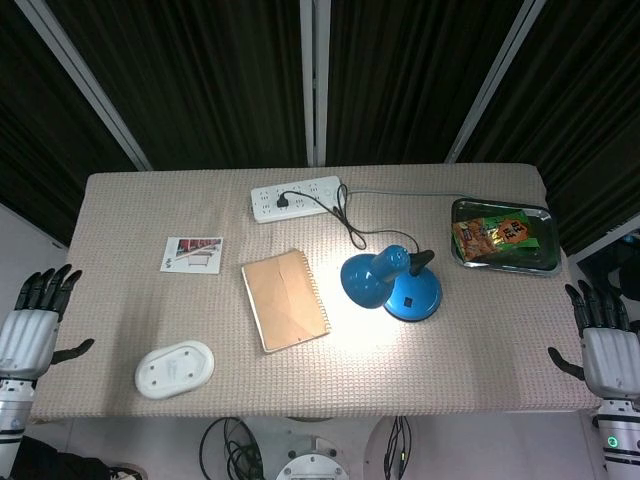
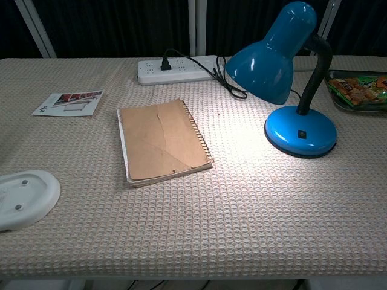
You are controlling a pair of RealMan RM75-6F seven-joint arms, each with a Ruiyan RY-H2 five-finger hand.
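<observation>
Both hands idle off the table edges, fingers spread, holding nothing: left hand (image 1: 35,318) nearest white oval base (image 1: 174,369); right hand (image 1: 603,335) nearest metal snack tray; reach not yet started, next likely needs approach.

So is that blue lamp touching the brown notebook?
Apart. In the chest view, a strip of bare, lit tablecloth lies between the lamp base and the notebook; the head view shows the same gap.

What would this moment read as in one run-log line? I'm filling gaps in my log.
left hand: open, off table's left edge | right hand: open, off right edge | blue lamp: lit | notebook: closed, untouched
</observation>
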